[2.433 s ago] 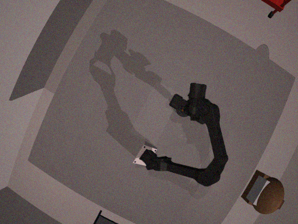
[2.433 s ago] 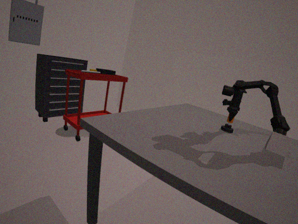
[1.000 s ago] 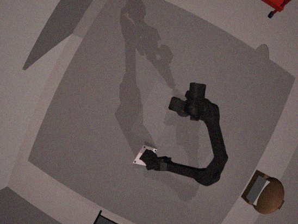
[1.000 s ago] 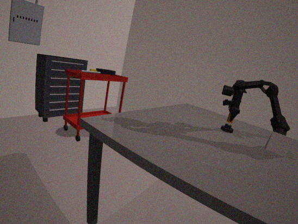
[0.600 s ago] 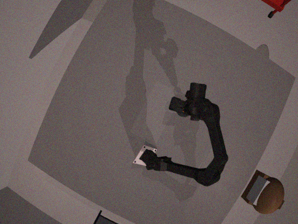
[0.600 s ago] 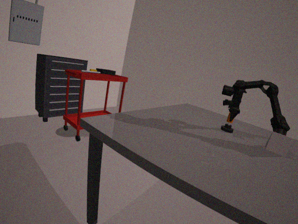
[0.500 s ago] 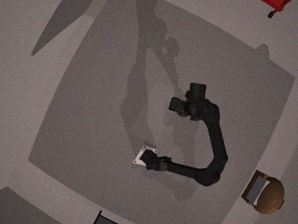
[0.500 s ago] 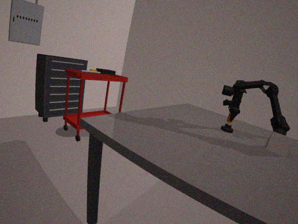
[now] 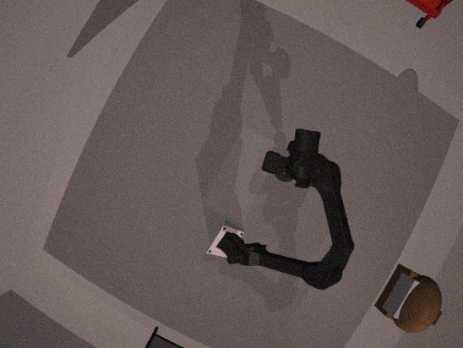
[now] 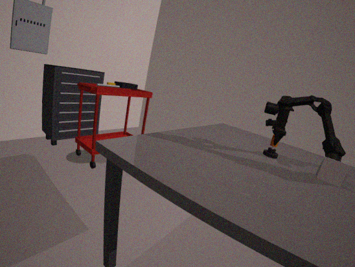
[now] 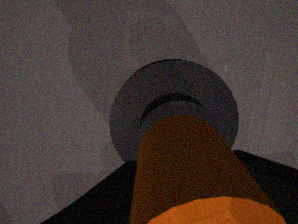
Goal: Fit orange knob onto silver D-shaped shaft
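The orange knob (image 10: pixel 272 141) (image 11: pixel 182 160) is between my fingers; in the top view only a speck of it shows. My gripper (image 10: pixel 274 142) (image 11: pixel 183 165) is shut on it and points down, a little tilted in the exterior view. The dark round pedestal (image 10: pixel 271 154) (image 11: pixel 122 112) stands on the table below. The knob's lower end is over the pedestal's raised centre, close above it; the wrist view does not show whether they touch. The silver shaft and its flat side cannot be made out, and the hole under the knob is hidden.
The arm's base stands on a pale plate (image 9: pixel 215 250) at the table's side. Arm shadows fall across the table (image 9: pixel 148 148) (image 10: pixel 181 172). Off the table are a red cart (image 10: pixel 123 92), a dark drawer cabinet (image 10: pixel 79 107) and a brown round-backed object (image 9: pixel 422 304).
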Tool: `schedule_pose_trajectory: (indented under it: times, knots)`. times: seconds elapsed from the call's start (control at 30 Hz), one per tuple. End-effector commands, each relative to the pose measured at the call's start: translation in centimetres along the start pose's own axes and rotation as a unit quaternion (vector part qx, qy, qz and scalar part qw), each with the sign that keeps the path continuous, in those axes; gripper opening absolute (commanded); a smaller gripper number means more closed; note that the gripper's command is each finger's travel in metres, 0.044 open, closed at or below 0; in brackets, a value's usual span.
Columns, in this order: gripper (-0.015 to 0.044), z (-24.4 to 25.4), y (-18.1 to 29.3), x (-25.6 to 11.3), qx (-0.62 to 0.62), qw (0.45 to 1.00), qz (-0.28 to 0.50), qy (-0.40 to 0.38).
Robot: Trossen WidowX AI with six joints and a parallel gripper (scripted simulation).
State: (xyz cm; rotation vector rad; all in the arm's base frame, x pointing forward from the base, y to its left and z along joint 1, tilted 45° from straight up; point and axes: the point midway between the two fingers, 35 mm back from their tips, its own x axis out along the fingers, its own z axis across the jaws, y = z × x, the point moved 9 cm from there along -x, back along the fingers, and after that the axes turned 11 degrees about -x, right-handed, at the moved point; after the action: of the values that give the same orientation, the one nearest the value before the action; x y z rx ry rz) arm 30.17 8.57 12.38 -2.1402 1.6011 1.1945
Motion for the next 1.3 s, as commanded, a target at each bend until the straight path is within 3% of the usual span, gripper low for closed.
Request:
schedule_pose_trajectory:
  times: [0.0, 0.2, 0.4, 1.27]
  knots:
    - [0.0000, -0.14, -0.05, -0.21, 0.000, 1.000, -0.001, 0.001]
    - [0.0000, -0.31, -0.11, -0.46, -0.013, 1.000, -0.001, 0.001]
    - [0.0000, -0.21, -0.20, -0.40, -0.105, 0.994, -0.001, 0.002]
    - [0.0000, -0.19, -0.05, -0.10, -0.105, 0.994, -0.001, 0.002]
